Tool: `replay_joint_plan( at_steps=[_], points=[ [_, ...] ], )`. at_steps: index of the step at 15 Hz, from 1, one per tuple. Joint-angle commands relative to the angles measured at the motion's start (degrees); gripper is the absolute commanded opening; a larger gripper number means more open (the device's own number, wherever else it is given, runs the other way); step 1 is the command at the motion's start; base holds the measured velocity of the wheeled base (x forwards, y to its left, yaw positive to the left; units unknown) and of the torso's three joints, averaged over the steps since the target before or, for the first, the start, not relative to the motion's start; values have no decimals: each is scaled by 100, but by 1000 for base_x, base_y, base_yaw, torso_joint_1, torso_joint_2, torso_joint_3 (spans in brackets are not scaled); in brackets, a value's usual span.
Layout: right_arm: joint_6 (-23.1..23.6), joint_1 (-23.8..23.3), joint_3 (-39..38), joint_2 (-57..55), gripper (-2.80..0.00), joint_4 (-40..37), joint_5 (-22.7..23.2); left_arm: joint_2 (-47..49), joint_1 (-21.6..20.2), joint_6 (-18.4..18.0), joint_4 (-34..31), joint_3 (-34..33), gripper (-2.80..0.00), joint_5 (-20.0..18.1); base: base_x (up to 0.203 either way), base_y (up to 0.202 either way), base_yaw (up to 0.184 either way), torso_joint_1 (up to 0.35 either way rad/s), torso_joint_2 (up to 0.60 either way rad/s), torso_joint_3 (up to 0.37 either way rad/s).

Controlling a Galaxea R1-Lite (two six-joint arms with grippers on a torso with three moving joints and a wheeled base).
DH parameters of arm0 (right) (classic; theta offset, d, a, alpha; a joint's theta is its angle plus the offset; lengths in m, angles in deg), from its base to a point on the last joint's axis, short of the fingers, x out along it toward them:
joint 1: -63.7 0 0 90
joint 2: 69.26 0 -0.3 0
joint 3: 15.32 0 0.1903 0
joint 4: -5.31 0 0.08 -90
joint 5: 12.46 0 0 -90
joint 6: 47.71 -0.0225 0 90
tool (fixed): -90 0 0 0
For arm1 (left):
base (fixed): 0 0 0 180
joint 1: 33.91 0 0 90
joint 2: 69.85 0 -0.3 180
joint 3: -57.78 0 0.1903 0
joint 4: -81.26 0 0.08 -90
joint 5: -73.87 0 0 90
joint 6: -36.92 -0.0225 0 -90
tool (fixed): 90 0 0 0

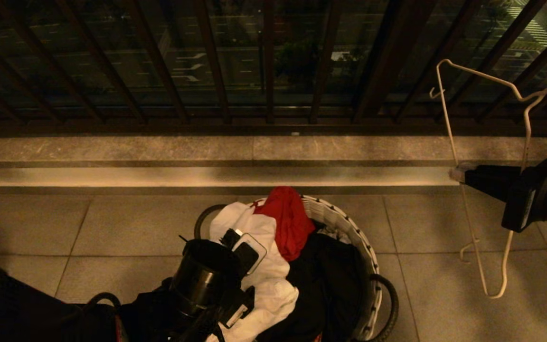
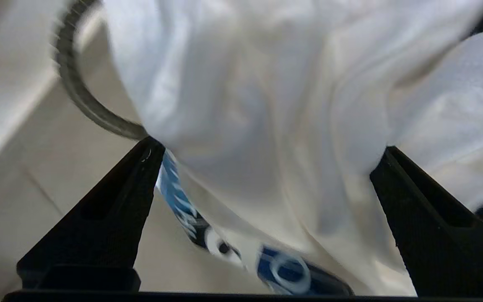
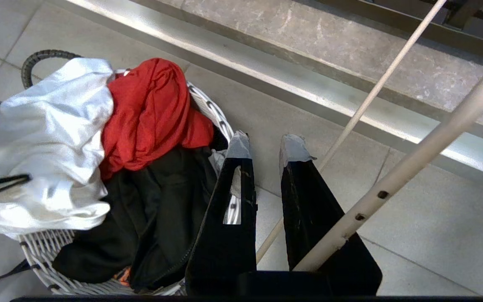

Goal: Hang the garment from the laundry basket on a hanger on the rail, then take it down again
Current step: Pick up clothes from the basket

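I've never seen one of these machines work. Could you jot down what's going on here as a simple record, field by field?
Place: tiled floor beside a dark railing
Laundry basket: white woven, holding a white T-shirt, a red cloth and a black cloth
Left gripper: open, fingers either side of the T-shirt, not yet closed on it
Right gripper: off to the right of the basket, closed on the white wire hanger
Stage: garment in the basket, not on the hanger
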Motion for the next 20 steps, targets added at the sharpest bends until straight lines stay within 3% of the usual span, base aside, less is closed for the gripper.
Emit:
replay_joint_plan(
  at_steps=[1, 8, 12, 17, 20],
  points=[
    [6, 2, 2, 15, -280, 11, 8, 109, -5, -49, 283, -96, 0, 34, 0, 0, 0, 0, 0, 0],
    [6, 2, 2, 15, -280, 11, 8, -774, 16, -156, 319, -166, 0, 252, 0, 0, 0, 0, 0, 0],
    [6, 2, 2, 15, -280, 11, 8, -798, 61, -133, 328, -357, 0, 217, 0, 0, 0, 0, 0, 0],
    [6, 2, 2, -11, -280, 11, 8, -722, 520, 82, 303, -472, 0, 158, 0, 0, 0, 0, 0, 0],
    [6, 2, 2, -11, -280, 11, 8, -148, 527, 263, 338, -521, 0, 169, 0, 0, 0, 0, 0, 0]
  ],
)
